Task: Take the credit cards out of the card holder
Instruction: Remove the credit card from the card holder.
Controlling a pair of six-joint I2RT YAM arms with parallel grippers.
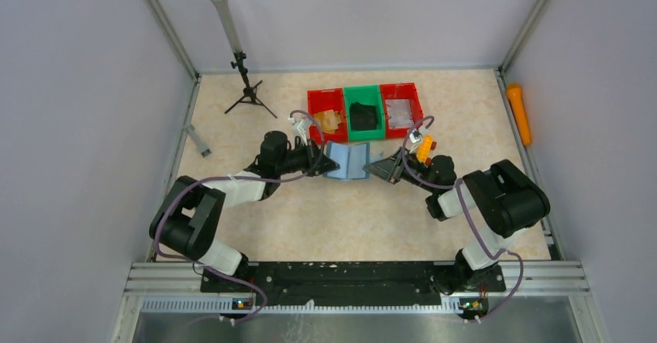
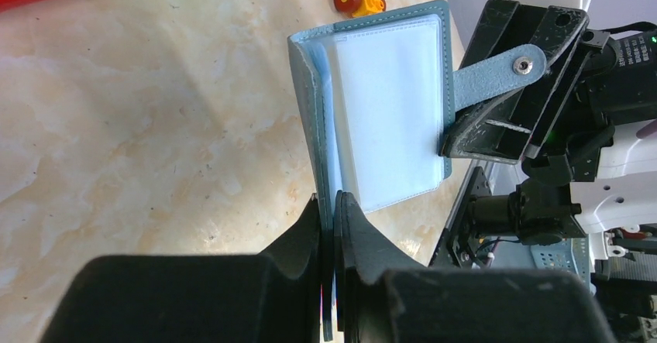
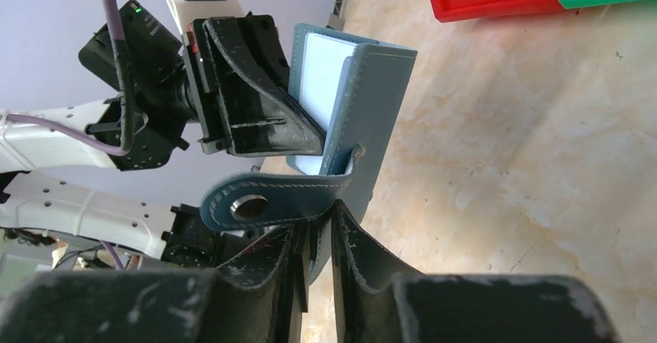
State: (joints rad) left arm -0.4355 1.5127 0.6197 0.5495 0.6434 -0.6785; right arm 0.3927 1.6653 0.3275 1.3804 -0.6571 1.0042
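Left gripper: jaws pinched nearly together on the bottom edge of one cover of the card holder, which stands up out of the fingertips in the left wrist view.
Right gripper: jaws narrow, closed on the edge of the opposite cover, just beside the spot where the closure tab is stitched on.
Card holder: held between the two grippers above the table, spread open like a book, just in front of the row of bins. Its slate-teal outside faces the right wrist camera. The lighter inside, with a pale clear sleeve, faces the left wrist camera.
Closure tab: hangs loose from the right-hand cover, its metal snap showing, and lies across the right gripper's fingers.
Cards: whether any sit in the sleeves cannot be told.
Bins: red bin, green bin and a second red bin stand side by side at the far middle of the table.
Black lump: inside the green bin.
Yellow toy brick: on the table just beyond the right gripper.
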